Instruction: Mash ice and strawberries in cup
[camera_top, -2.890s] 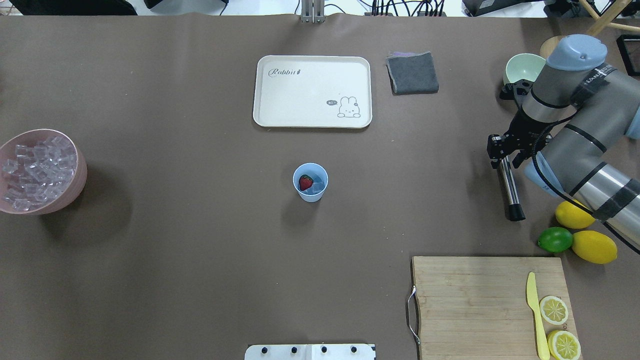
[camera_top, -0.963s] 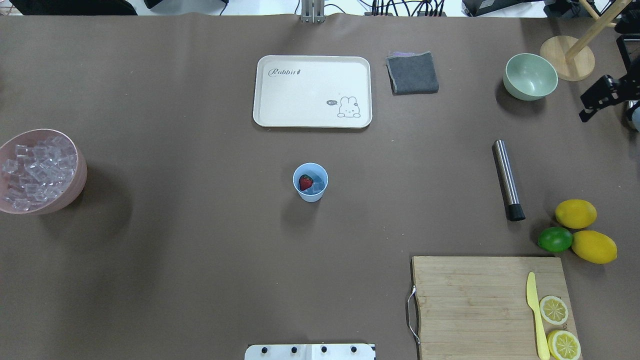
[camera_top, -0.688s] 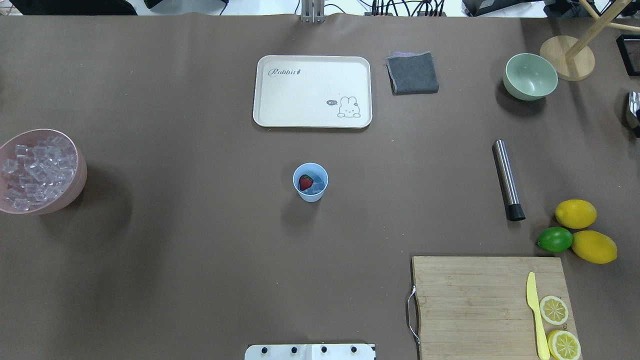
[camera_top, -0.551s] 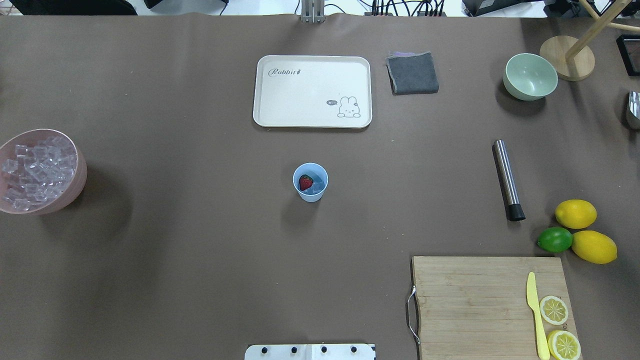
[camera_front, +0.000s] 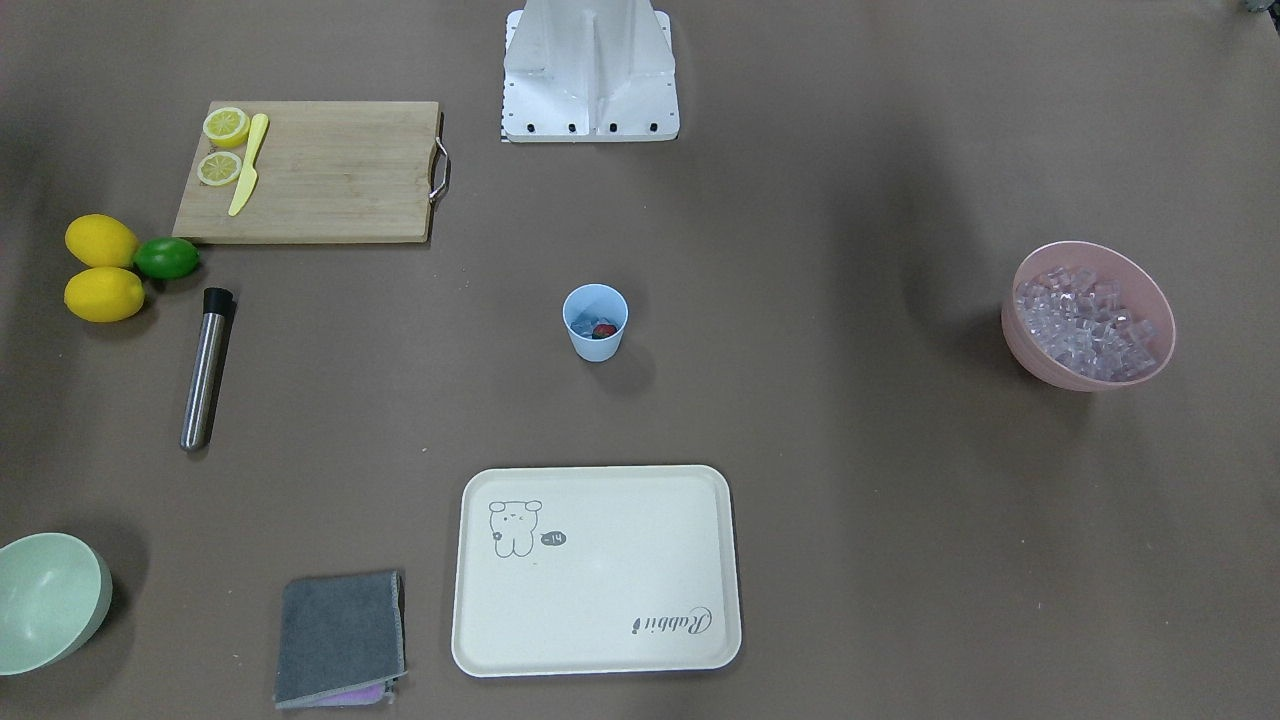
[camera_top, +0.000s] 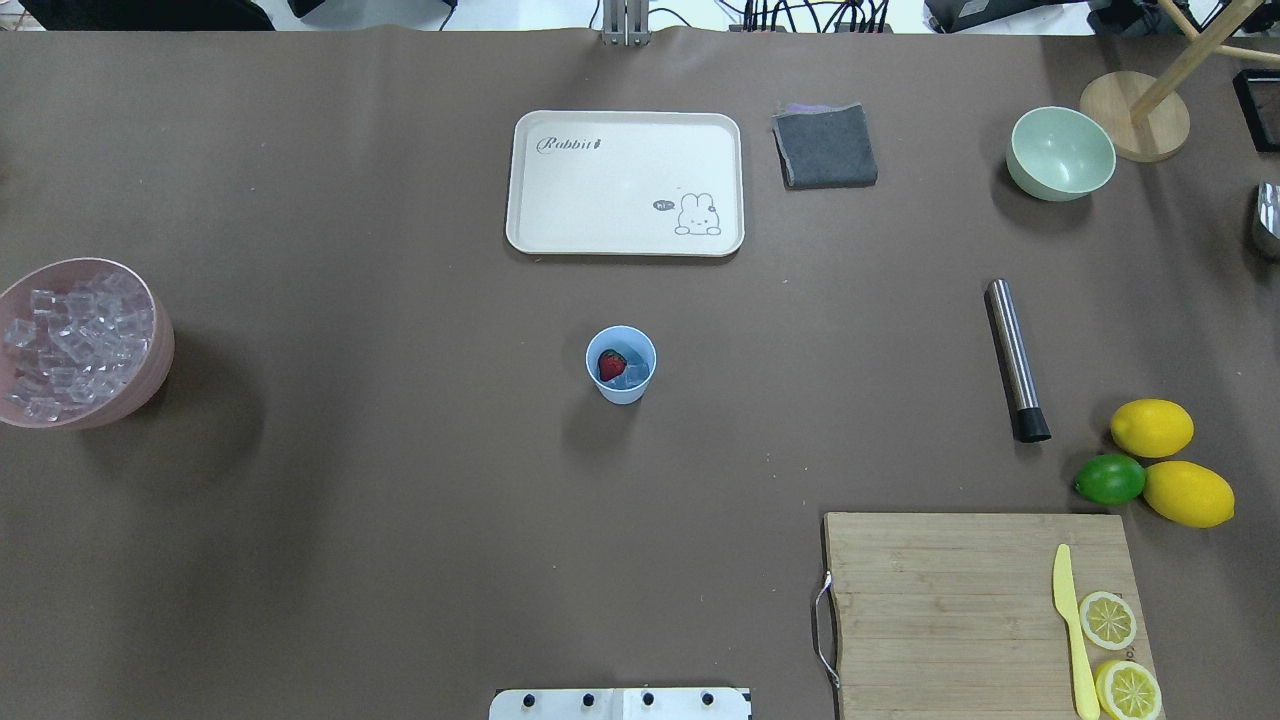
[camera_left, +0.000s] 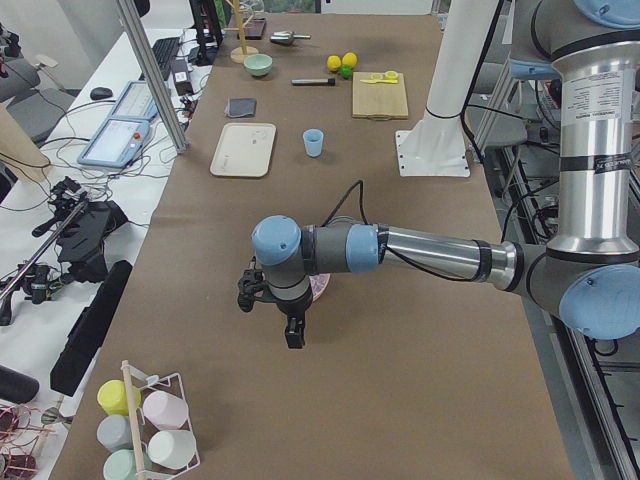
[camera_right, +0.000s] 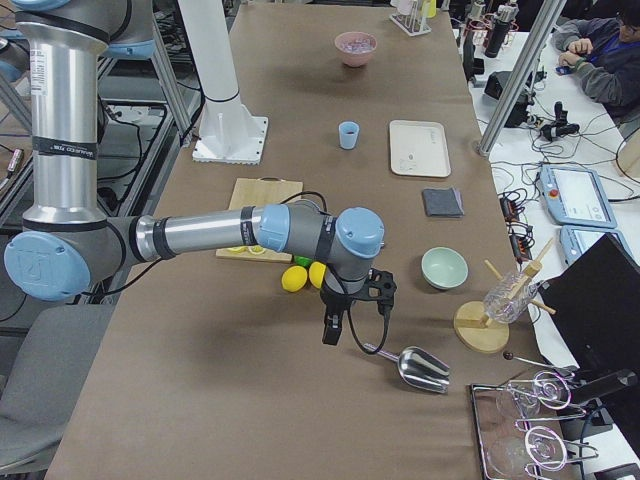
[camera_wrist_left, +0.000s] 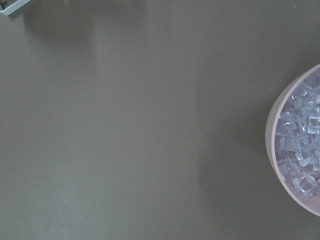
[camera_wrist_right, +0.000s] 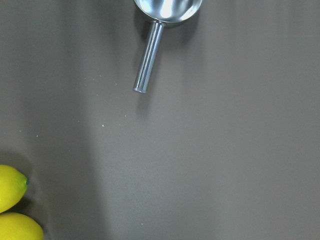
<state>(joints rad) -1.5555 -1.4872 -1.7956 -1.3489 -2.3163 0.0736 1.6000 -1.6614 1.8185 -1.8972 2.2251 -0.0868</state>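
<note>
Around the light blue cup (camera_top: 621, 365), which stands upright near the middle of the brown worktop (camera_top: 400, 520), the rest is spread wide. Well out to the cup's left, the left arm (camera_left: 430, 252) reaches over the worktop with the left fingers (camera_left: 292, 336) hanging above the surface; I cannot tell how wide they stand. Well out to the cup's right, the right arm (camera_right: 220, 232) holds the right fingers (camera_right: 329, 330) above the worktop, and I cannot tell their spread either. Right of the cup and nearer the robot lies the wooden cutting board (camera_top: 950, 600). On the cup's far side lies the cream tray (camera_top: 600, 190). Far to the cup's left stands the pink bowl (camera_top: 160, 365), heaped with clear cubes, just beside the left fingers. A steel rod (camera_top: 1014, 355) lies flat to the cup's right. Inside the cup sit the red strawberry (camera_top: 611, 365) and, beside it, the ice (camera_top: 636, 374).
</note>
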